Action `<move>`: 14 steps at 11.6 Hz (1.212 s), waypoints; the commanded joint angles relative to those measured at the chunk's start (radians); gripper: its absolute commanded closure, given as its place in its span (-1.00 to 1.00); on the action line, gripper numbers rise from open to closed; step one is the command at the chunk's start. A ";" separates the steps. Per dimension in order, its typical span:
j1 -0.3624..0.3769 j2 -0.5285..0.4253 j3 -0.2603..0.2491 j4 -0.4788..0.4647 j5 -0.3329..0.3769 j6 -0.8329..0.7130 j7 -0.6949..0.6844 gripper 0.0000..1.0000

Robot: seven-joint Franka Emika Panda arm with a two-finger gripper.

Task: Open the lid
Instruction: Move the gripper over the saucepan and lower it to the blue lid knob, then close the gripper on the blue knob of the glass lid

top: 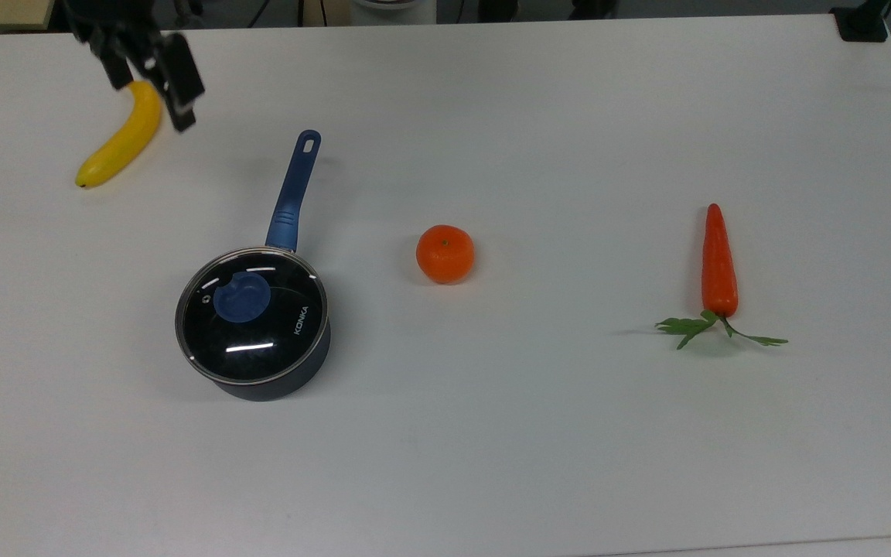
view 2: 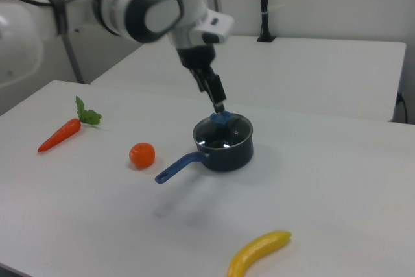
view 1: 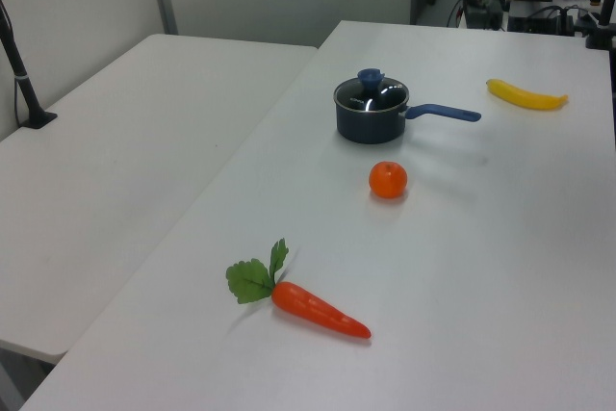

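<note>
The round glass lid with a blue knob rests on the dark saucepan, whose long blue handle points to the table's far edge. The left view has the lid closed on the pan too. My gripper is open and holds nothing. It appears high at the top view's upper left, over the banana's tip and well apart from the lid. Seen from the right view, the gripper only seems to hang just above the lid near its knob; it is high up and well away from it.
A yellow banana lies at the top view's far left. An orange sits right of the pan. A carrot with green leaves lies further right. A second white table adjoins on the left view's left.
</note>
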 commanded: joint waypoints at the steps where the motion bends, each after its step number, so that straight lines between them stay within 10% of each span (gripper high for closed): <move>1: 0.021 0.197 0.013 0.130 -0.039 0.099 0.102 -1.00; 14: 0.054 0.379 0.089 0.206 -0.080 0.276 0.204 -1.00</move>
